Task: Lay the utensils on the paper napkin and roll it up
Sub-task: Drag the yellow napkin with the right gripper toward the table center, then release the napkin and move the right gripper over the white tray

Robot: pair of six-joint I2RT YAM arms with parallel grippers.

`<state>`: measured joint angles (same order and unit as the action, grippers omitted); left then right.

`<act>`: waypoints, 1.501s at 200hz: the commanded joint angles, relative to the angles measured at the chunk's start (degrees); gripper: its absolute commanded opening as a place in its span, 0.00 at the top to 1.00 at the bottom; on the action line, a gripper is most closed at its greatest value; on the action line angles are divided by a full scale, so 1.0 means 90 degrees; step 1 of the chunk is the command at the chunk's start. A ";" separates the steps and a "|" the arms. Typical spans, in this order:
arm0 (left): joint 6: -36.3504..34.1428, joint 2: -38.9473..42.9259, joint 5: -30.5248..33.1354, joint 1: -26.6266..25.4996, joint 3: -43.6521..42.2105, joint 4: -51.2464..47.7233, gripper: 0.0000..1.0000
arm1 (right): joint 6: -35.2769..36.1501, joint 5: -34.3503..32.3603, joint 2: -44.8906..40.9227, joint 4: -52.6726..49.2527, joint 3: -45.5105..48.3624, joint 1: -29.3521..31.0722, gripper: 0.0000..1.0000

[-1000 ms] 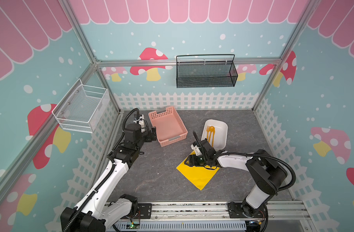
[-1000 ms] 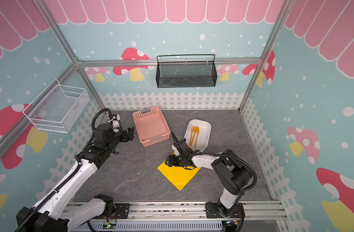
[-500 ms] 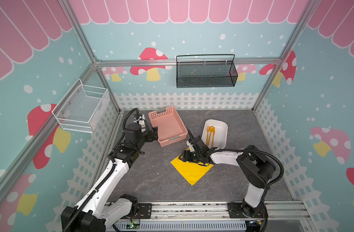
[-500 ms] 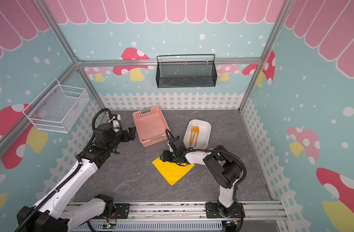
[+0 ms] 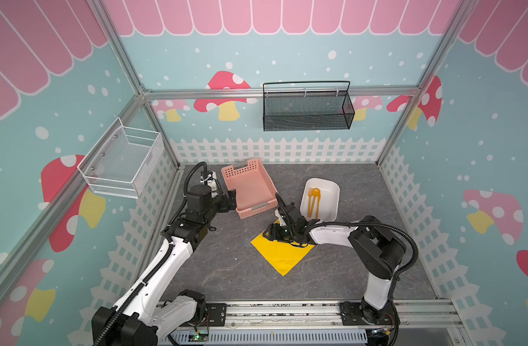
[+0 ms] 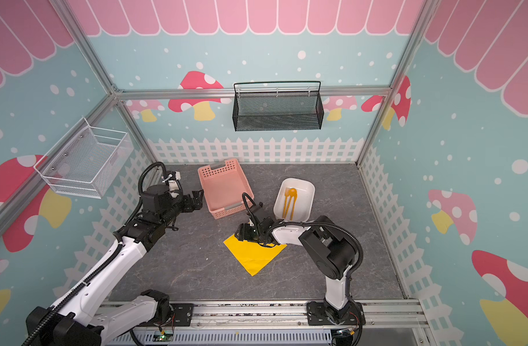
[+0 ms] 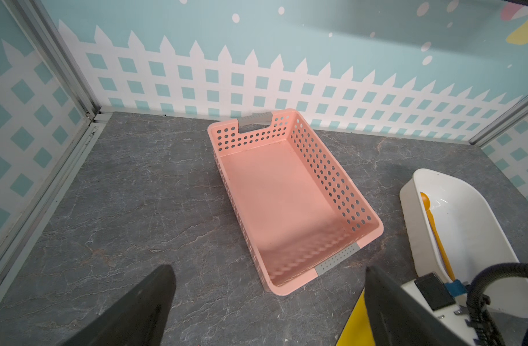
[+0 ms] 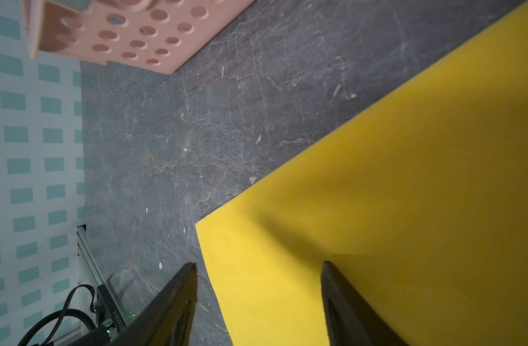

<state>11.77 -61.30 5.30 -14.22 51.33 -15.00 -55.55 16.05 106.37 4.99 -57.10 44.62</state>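
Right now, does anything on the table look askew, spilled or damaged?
Nothing looks spilled or damaged. The paper napkin lies flat but turned cornerwise, like a diamond, with the right tool, jaws apart, low over its far side. The utensils lie in the white tub, not on the napkin.

The paper napkin is a bright yellow square sheet, unrolled and lying flat on the grey table, turned like a diamond with one corner pointing at the front rail. Its far corner is hidden in both top views; the right wrist view shows a side corner lying flat, with clean, straight edges. Nothing lies on it.

The utensils are slim orange plastic pieces lying side by side inside the white tub, well apart from the napkin. A fork and a round-bowled spoon can be made out (their heads toward the back wall, handles toward the napkin); the exact count I cannot tell.
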 commanded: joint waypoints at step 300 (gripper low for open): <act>-0.0309 -0.0270 0.0701 0.0037 -0.0059 0.0013 0.00 | 0.2586 -0.1306 0.1111 -0.4617 -0.4155 -0.3084 0.56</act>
<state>9.65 -64.60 10.37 -14.22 51.22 -14.76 -31.64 5.61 113.89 -33.58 -91.81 18.31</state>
